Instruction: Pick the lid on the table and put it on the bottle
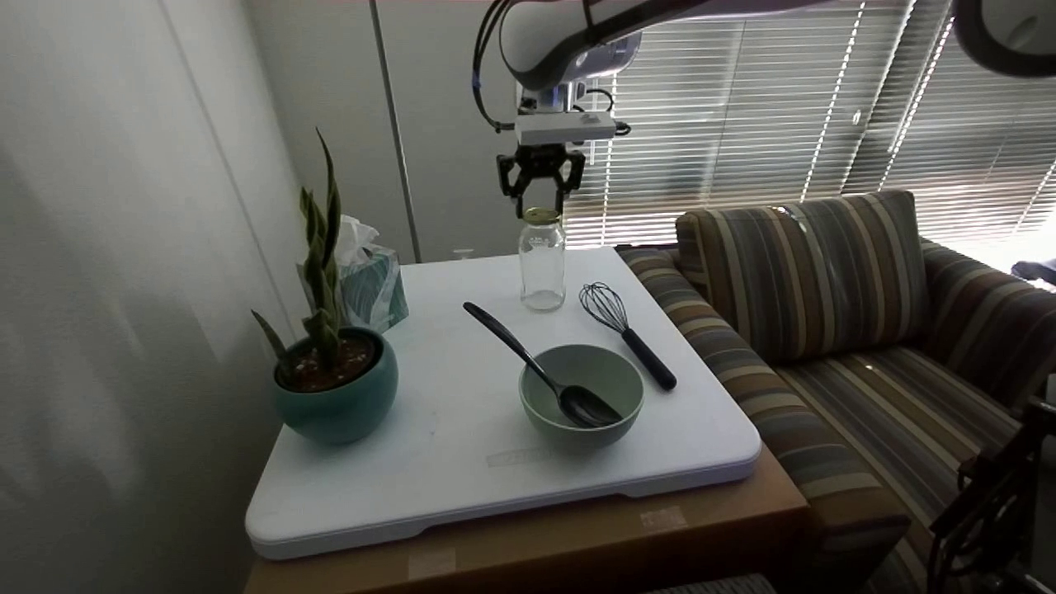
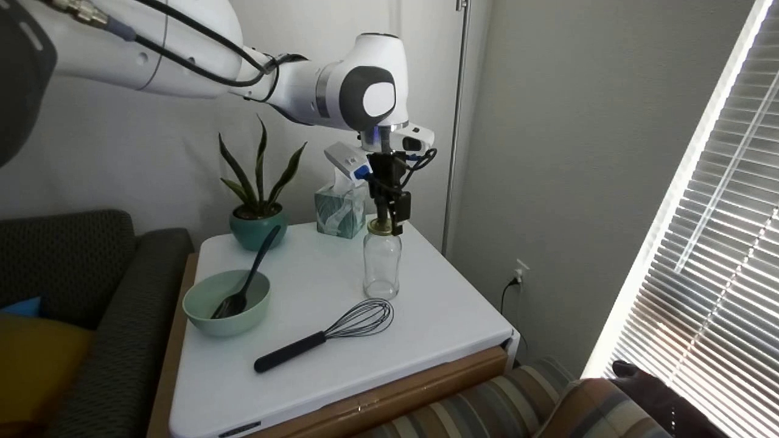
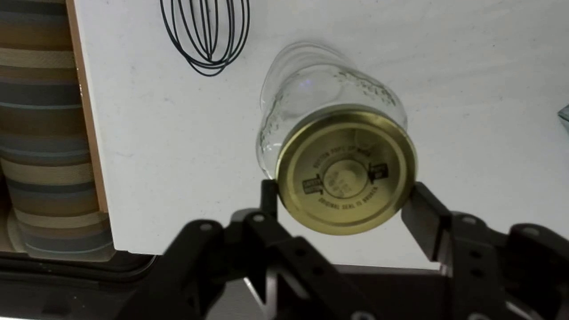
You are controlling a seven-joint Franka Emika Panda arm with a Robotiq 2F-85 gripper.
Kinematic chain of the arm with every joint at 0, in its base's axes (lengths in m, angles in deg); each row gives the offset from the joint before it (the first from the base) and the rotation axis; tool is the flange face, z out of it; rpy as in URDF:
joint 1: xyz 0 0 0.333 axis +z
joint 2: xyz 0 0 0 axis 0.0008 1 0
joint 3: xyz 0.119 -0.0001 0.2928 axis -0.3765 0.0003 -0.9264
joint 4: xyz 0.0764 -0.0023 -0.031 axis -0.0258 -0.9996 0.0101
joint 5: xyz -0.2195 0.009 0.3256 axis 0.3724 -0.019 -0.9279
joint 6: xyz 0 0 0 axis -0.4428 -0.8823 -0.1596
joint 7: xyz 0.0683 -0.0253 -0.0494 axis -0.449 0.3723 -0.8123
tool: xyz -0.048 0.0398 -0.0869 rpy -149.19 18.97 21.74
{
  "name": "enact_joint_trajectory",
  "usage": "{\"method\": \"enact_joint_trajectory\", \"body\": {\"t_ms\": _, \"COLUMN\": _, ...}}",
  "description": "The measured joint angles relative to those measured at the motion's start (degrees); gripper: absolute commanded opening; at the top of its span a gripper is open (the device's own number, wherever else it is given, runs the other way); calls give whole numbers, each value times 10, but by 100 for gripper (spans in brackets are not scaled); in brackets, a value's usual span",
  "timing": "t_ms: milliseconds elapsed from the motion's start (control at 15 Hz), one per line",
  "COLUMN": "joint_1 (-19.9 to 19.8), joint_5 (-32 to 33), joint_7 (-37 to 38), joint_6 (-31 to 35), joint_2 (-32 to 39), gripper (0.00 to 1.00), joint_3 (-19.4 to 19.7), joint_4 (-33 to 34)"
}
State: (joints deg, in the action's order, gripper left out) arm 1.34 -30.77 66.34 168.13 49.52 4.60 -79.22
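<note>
The round gold-coloured lid [image 1: 541, 216] sits at the mouth of the clear glass bottle [image 1: 543, 268], which stands upright on the white table. Both also show in an exterior view, the lid [image 2: 380, 227] and the bottle [image 2: 381, 267]. In the wrist view the lid [image 3: 344, 178] faces the camera, with printed text on top, and covers the mouth of the bottle [image 3: 329, 86]. My gripper [image 3: 343, 190] points down, with one fingertip touching each side of the lid's rim. It appears shut on the lid. Whether the lid is fully seated is hidden.
A whisk [image 1: 627, 334] lies beside the bottle. A grey-green bowl [image 1: 544, 417] holds a black spoon [image 1: 587, 406]. A potted plant [image 1: 338, 404] and a tissue box [image 1: 375, 289] stand along the wall side. A striped sofa [image 1: 726, 371] borders the table [image 1: 445, 396].
</note>
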Motion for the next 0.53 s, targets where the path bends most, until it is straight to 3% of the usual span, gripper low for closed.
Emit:
{"method": "enact_joint_trajectory", "body": {"t_ms": 67, "joint_1": 0, "joint_5": 0, "joint_7": 0, "joint_6": 1, "joint_2": 0, "gripper": 93, "joint_3": 0, "joint_4": 0}}
{"method": "enact_joint_trajectory", "body": {"t_ms": 267, "joint_1": -1, "joint_5": 0, "joint_7": 4, "joint_6": 4, "joint_2": 1, "gripper": 100, "joint_3": 0, "joint_4": 0}}
{"method": "enact_joint_trajectory", "body": {"t_ms": 533, "joint_1": 3, "joint_5": 0, "joint_7": 7, "joint_6": 12, "joint_2": -2, "gripper": 100, "joint_3": 0, "joint_4": 0}}
